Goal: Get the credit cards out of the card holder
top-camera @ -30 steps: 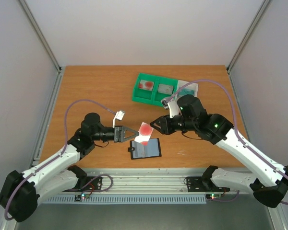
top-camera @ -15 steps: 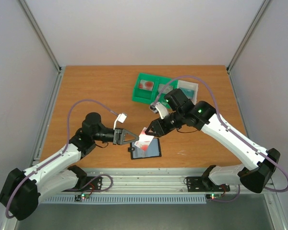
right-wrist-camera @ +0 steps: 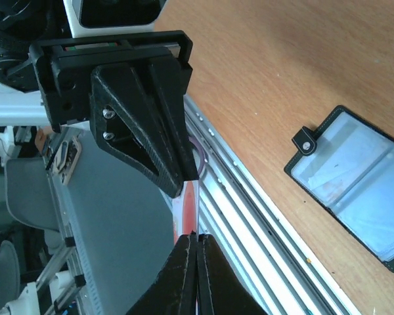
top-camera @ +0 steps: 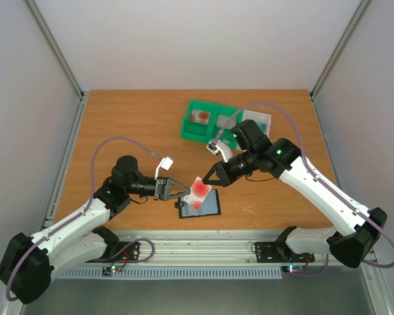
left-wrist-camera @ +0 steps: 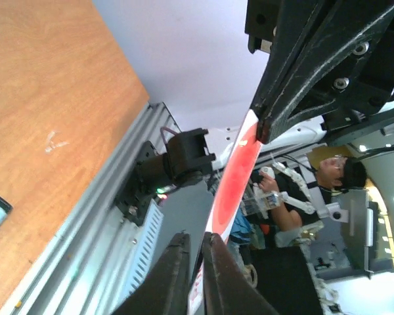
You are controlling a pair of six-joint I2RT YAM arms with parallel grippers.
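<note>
A whitish credit card with a red mark hangs well above the open card holder, a black bifold wallet with grey-blue pockets lying near the table's front edge. My left gripper is shut on the card's left end. My right gripper is shut on its opposite end. In the left wrist view the card runs from my left gripper up to the right arm's fingers. The right wrist view shows my right gripper pinching the card, and the card holder flat on the wood.
A green compartment tray stands at the back of the table with a red-marked card and a greyish card in it. A white tray sits to its right. The metal rail runs along the near edge.
My right arm shifted a little at the card held by the left gripper, and its jaws went from open to shut on the card's free end. The card moved a little towards the table's front edge.
</note>
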